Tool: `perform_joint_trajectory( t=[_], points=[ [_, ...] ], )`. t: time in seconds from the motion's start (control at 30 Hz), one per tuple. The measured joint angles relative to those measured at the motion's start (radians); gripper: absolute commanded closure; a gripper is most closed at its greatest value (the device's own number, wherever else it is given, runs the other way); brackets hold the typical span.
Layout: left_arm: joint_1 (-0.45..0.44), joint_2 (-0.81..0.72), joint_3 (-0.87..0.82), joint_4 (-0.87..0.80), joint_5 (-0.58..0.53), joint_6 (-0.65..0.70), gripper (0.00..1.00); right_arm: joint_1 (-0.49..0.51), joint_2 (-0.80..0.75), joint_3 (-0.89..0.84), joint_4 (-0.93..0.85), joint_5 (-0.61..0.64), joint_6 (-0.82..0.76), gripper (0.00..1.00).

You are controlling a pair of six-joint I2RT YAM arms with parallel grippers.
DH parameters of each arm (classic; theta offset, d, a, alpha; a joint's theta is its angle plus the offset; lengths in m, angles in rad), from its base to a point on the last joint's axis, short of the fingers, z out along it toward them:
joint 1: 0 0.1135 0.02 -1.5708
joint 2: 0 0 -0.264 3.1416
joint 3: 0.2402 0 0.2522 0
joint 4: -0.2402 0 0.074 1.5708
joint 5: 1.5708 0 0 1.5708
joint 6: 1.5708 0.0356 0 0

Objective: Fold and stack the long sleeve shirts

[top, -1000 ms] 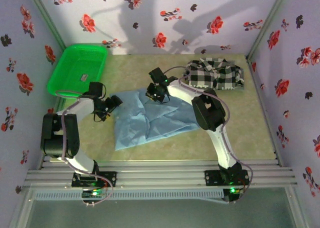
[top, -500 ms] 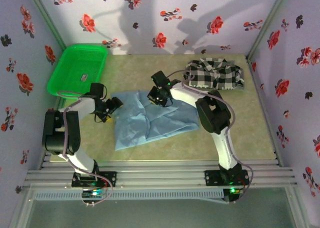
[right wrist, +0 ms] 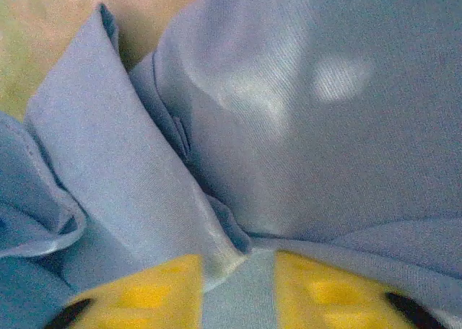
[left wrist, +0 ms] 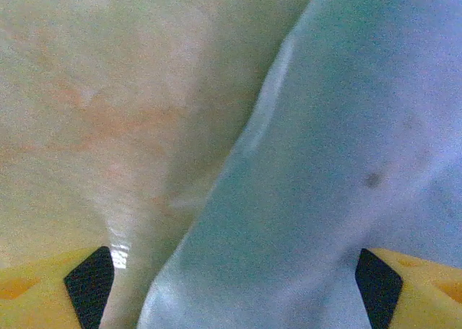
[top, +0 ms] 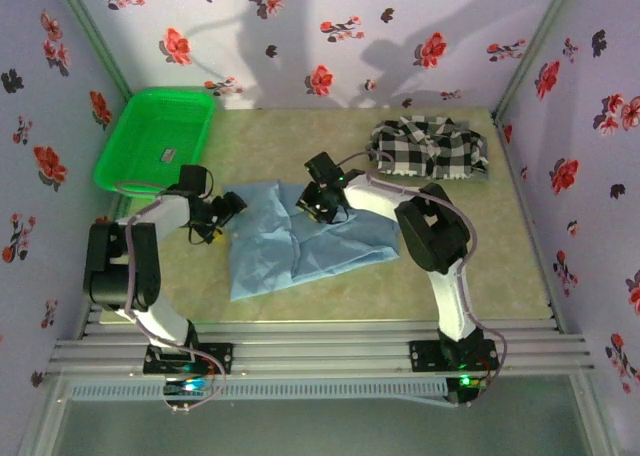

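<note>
Roughly midway on the bench (top: 500,246) lies the crumpled light blue cloth shirt (top: 300,241). The left gripper (left wrist: 231,271) gapes wide astride its left edge, empty, probably to pinch it. The right gripper (right wrist: 238,278) stands narrowly parted on a fold at its far edge; whether it grips, I cannot tell.

You are looking at two arms wearing white shells and black joints: the left arm (top: 120,276) and the right arm (top: 430,238). Light purple cables (top: 140,184) are looping along them, green lights (top: 465,380) are glowing at the bases (top: 455,356), and the fingers (left wrist: 29,293) are showing yellow with black pads (left wrist: 90,286).
</note>
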Motion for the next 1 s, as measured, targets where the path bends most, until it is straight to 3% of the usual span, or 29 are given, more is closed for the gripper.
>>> perform_joint_trajectory(
  t=[0.1, 0.23, 0.4, 0.53, 0.7, 1.0],
  points=[
    [0.000, -0.057, 0.006, -0.042, 0.003, 0.016, 0.08, -0.006, -0.006, 0.018, -0.027, 0.009, -0.048, 0.44],
    [0.010, -0.170, 0.013, -0.122, -0.002, 0.048, 0.05, 0.004, -0.061, 0.043, -0.090, 0.027, -0.136, 0.43],
    [0.046, -0.295, -0.032, -0.160, -0.012, 0.063, 0.04, 0.078, -0.112, 0.149, -0.126, 0.006, -0.235, 0.60],
    [0.055, -0.302, -0.111, -0.140, 0.008, 0.067, 0.06, 0.158, -0.087, 0.277, -0.145, -0.042, -0.301, 0.73],
    [0.056, -0.280, -0.180, -0.097, 0.039, 0.067, 0.07, 0.190, 0.022, 0.390, -0.151, -0.099, -0.331, 0.78],
    [0.057, -0.269, -0.282, 0.027, 0.085, 0.066, 0.04, 0.120, 0.236, 0.446, -0.224, -0.109, -0.357, 0.83]
  ],
)
